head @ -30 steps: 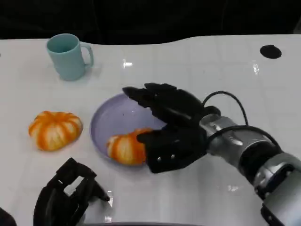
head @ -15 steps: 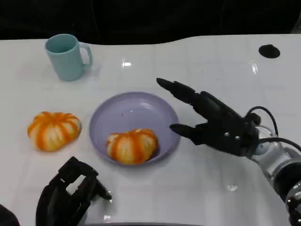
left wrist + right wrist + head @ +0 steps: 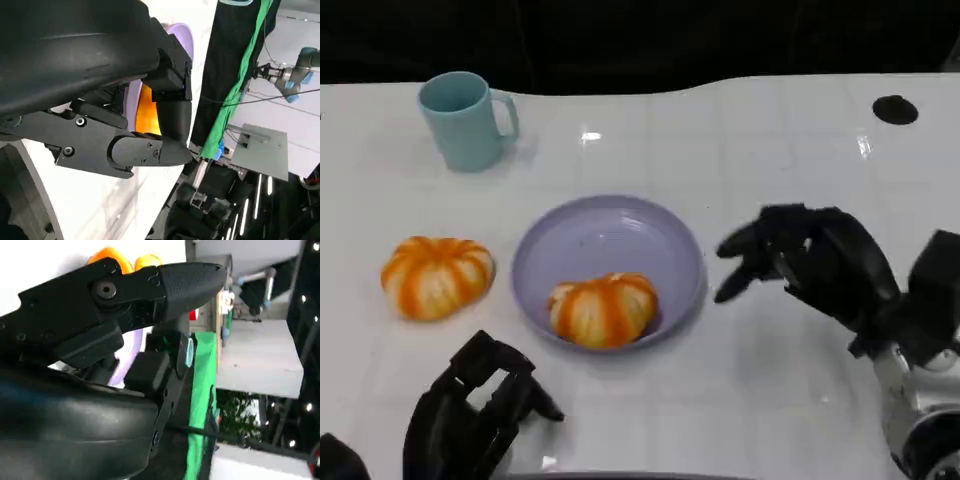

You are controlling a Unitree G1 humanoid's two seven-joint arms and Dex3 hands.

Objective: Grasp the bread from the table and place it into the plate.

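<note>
Orange-and-white striped round bread point(image 3: 602, 309) is sitting in the lavender round plate point(image 3: 620, 225), at its near edge. Right hand point(image 3: 810, 262) is hovering just beside the plate, fingers apart, holding nothing. Left hand point(image 3: 470, 415) is resting near the table's front edge, fingers curled in on nothing.

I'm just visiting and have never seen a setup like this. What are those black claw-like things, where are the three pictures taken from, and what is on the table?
They are a humanoid robot's two hands. The wide picture looks down from its head: the left hand is at lower left, the right hand at lower right. Both hold nothing. The other two pictures come from cameras at the wrists, behind each hand. On the white table sit a purple plate with one orange-striped bread in it, a second bread beside the plate, and a teal mug.
</note>
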